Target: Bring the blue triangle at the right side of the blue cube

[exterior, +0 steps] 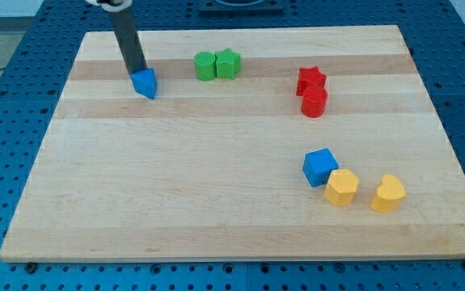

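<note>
Camera view: my tip (137, 73) touches the blue triangle (145, 83) at the desk's (216, 218) upper left, well apart from the blue cube (320, 166). No gripper exists to report. Pushing begins; next needs a long diagonal shove rightward.

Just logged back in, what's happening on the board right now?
My tip sits against the upper-left of the blue triangle block, near the wooden board's top left. The blue cube lies far off at lower right, touching a yellow block. The triangle has not reached the cube's right side.
</note>
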